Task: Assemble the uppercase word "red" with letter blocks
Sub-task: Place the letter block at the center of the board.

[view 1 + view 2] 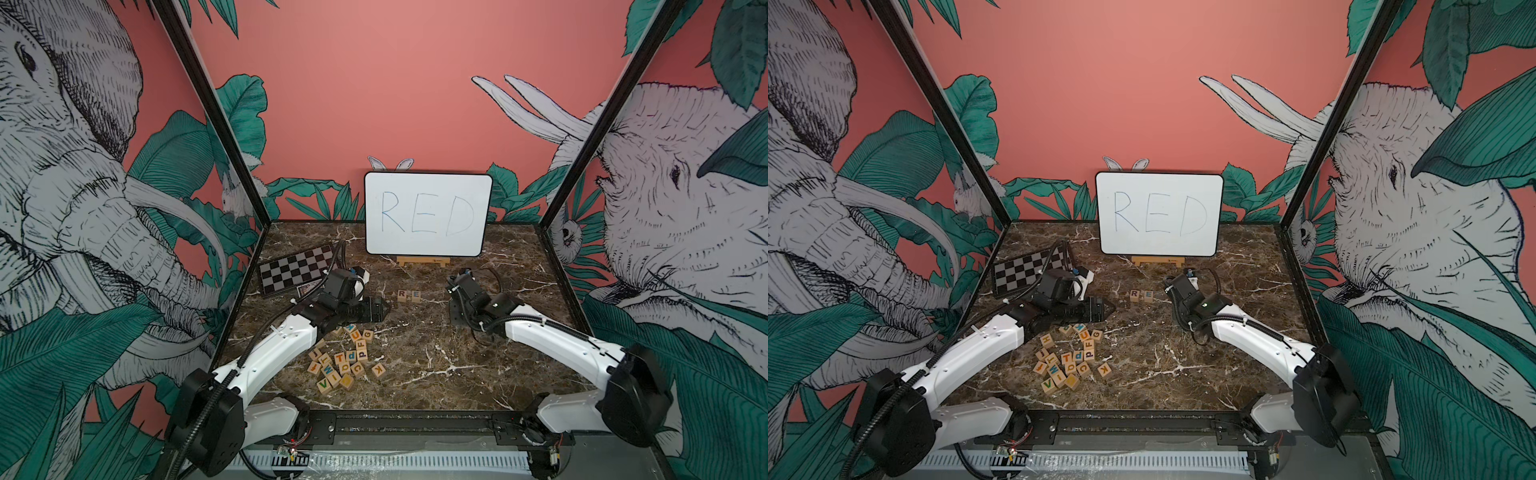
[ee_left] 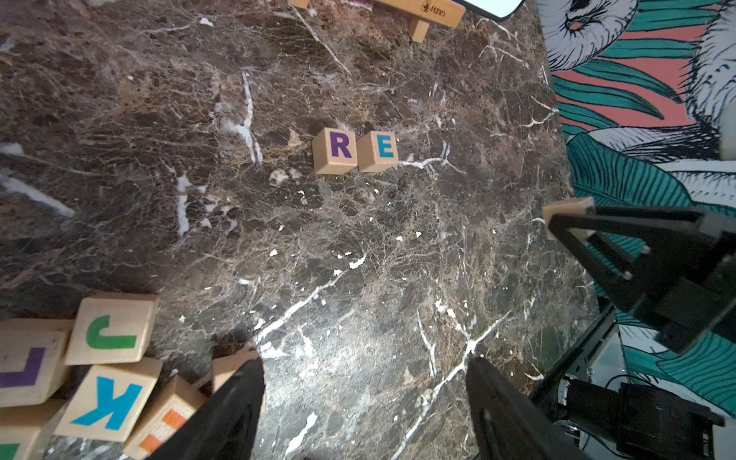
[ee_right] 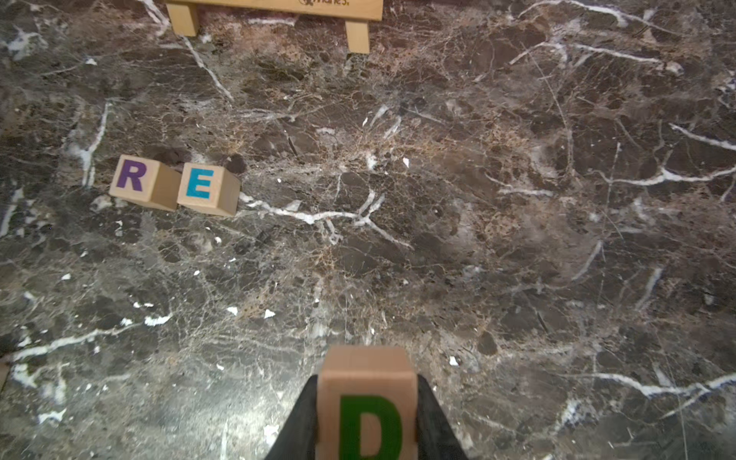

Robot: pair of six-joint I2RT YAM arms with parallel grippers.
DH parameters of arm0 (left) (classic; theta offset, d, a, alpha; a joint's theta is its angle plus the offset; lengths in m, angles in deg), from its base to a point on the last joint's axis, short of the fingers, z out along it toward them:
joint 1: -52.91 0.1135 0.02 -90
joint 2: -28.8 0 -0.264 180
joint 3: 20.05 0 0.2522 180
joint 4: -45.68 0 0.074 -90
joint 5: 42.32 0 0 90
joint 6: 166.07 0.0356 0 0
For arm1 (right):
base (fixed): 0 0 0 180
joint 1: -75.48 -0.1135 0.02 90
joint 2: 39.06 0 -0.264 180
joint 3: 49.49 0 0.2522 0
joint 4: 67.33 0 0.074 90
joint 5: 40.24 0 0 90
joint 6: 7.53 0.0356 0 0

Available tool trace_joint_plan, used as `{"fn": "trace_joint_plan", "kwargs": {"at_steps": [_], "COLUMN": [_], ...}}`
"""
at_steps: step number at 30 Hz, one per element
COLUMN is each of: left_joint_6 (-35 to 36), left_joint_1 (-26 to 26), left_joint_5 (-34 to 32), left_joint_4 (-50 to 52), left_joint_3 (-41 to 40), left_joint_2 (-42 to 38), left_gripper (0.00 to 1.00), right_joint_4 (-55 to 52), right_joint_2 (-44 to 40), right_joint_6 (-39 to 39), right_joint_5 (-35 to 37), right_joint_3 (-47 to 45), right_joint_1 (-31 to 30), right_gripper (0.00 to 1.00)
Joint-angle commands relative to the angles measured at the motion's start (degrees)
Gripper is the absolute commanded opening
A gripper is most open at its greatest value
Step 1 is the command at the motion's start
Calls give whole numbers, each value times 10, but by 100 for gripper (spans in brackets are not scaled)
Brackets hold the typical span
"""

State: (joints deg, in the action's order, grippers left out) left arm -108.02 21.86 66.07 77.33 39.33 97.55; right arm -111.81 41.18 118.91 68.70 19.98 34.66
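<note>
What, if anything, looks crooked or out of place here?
The R block and E block sit together at a slight angle, not squarely. The D block is missing from the row; the right gripper holds it.

Purple R block (image 3: 129, 175), teal E block (image 3: 199, 185), green D block (image 3: 368, 414)

Whiteboard (image 1: 428, 214): blue handwritten "RED". R block (image 2: 333, 150): purple "R"; E block (image 2: 377, 151), touching it: teal "E". D block (image 3: 368, 406): green "D". Pile blocks: J block (image 2: 111, 330) green "J", K block (image 2: 105, 402) blue "K", L block (image 2: 28, 366) purple "L", T block (image 1: 340, 357) orange "T". Easel (image 2: 434, 10): brand mark, approx. "Mones", unclear.
</note>
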Motion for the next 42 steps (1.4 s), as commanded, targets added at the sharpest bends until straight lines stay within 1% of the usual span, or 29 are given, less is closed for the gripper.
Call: {"fn": "trace_joint_plan", "kwargs": {"at_steps": [1,5,10,14,18,24,27,38,42], "left_joint_6": [-3,3,12,14,11,10,6,-3,-3], "left_joint_1": [0,-1,-1,0,-1,-1,-1,0,-1], "left_joint_5": [-5,-5,-22,-32,-37,-43,-47,-47,-48], "left_joint_4": [-14,-13,1,10,13,12,11,3,2], "left_joint_3": [-4,-7,-6,-8,-8,-7,-7,-13,-13], "left_joint_2": [-4,-1,-2,1,4,3,4,-1,-1], "left_gripper": [82,82,81,81,81,81,81,81,81], "right_joint_4": [57,115,139,171,170,194,220,220,225], "right_joint_2": [32,80,152,193,230,253,263,300,308], "right_joint_6": [23,23,25,24,28,31,23,14,16], "right_joint_5": [-2,-15,0,-17,-16,-8,-20,-18,-22], "right_joint_3": [17,26,57,66,84,82,80,103,104], "right_joint_1": [10,18,21,23,25,28,28,28,28], "right_gripper": [13,13,13,13,13,13,13,13,15]}}
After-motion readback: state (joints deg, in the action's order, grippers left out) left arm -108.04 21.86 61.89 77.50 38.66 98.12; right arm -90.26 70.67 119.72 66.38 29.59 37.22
